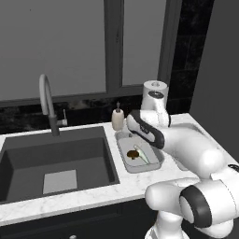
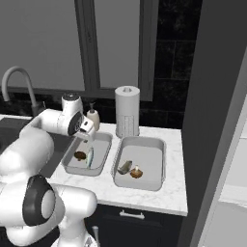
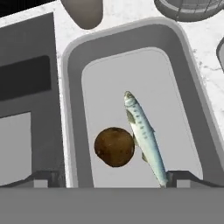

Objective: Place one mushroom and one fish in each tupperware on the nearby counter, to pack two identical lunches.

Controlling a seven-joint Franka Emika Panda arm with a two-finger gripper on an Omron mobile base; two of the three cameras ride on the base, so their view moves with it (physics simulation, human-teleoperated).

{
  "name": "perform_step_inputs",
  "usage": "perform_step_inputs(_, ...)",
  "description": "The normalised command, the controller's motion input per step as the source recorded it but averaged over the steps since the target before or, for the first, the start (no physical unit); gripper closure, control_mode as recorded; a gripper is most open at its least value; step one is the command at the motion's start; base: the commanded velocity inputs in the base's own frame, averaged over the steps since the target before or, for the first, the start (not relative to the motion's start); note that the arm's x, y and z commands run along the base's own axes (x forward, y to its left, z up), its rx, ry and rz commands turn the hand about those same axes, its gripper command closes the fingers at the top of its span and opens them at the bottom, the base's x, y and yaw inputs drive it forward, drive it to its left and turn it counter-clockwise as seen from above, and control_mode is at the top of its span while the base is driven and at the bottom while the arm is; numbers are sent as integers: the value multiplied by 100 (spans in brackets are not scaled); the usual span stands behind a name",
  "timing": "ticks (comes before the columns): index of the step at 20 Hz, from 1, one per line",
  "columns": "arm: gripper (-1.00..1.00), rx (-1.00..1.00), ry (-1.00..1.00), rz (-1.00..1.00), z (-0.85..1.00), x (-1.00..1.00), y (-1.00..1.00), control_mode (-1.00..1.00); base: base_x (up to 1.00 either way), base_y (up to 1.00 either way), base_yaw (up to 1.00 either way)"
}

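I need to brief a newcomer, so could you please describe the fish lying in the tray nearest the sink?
Start at the dark sink; the grey tray right beside it on the white counter holds two things. The fish is the slender silvery one beside the round brown mushroom, under the open end effector.

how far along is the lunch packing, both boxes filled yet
Looks done. The tray by the sink holds a mushroom and a fish; the other tray also holds a mushroom and a fish. The gripper hangs open above the first tray, holding nothing. Nothing seems left except pulling the arm away.
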Motion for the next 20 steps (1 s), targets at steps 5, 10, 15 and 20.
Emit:
perform_step_inputs(5,-100,12,-50,0,100,-100,-49,-100,0,0,0)
perform_step_inputs(10,-100,12,-53,0,100,-100,-47,-100,0,0,0)
perform_step_inputs(15,-100,6,-55,0,100,-100,-45,-100,0,0,0)
perform_step_inputs(20,-100,1,-53,0,100,-100,-1,-100,0,0,0)
